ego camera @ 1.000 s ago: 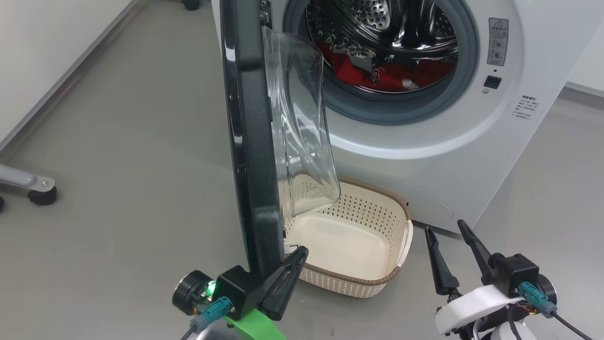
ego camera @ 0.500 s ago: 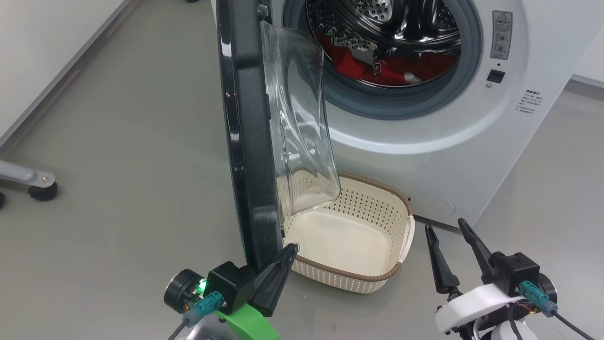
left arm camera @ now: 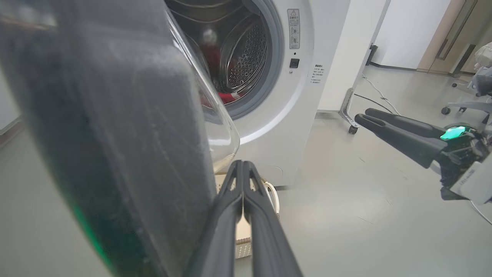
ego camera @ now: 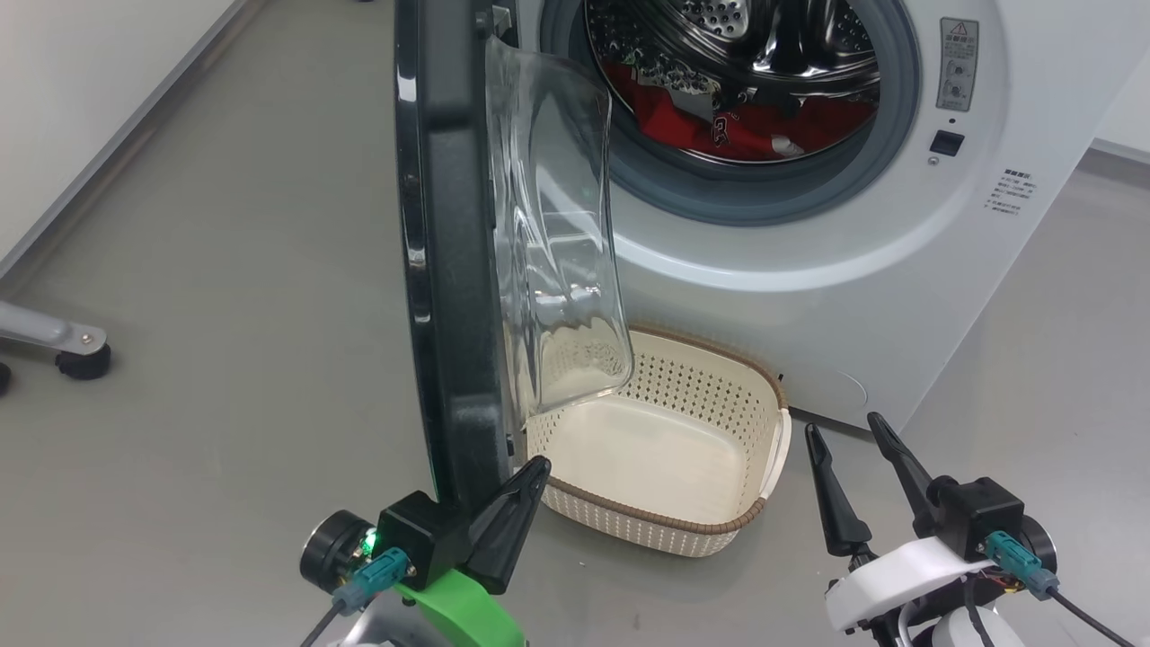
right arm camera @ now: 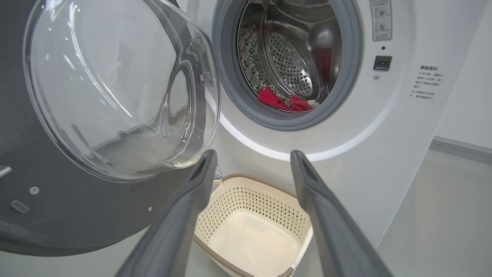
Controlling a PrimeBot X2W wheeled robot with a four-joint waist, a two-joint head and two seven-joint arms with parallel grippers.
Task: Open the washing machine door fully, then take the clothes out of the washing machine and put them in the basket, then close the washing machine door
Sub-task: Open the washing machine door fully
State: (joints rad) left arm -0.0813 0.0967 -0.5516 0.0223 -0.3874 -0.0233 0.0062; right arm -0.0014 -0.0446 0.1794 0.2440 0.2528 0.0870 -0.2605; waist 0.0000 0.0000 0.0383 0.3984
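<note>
On the washing machine (ego camera: 809, 296), sticker (ego camera: 954, 65) print is illegible; left pincer (ego camera: 537, 467) pressed together, right pincer (ego camera: 844, 428) spread.

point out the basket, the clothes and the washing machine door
basket (ego camera: 692, 395): head view, far perforated wall
clothes (ego camera: 665, 126): head view, red fabric
washing machine door (ego camera: 449, 270): head view, black ring

Washing machine (ego camera: 809, 270): white casing, grey rubber ring round the opening, shiny steel drum dotted with holes.
Washing machine door (ego camera: 449, 270), at its left: glossy black ring, clear glass bowl.
Clothes (ego camera: 665, 117), inside it: red with white marks.
Basket (ego camera: 692, 386), in front of it: cream, rows of small holes, brown woven-look rim.
Floor (ego camera: 225, 314), beneath it: plain grey.
Left pincer (ego camera: 536, 465): black, green bracket.
Right pincer (ego camera: 843, 425): black, white mount.
</note>
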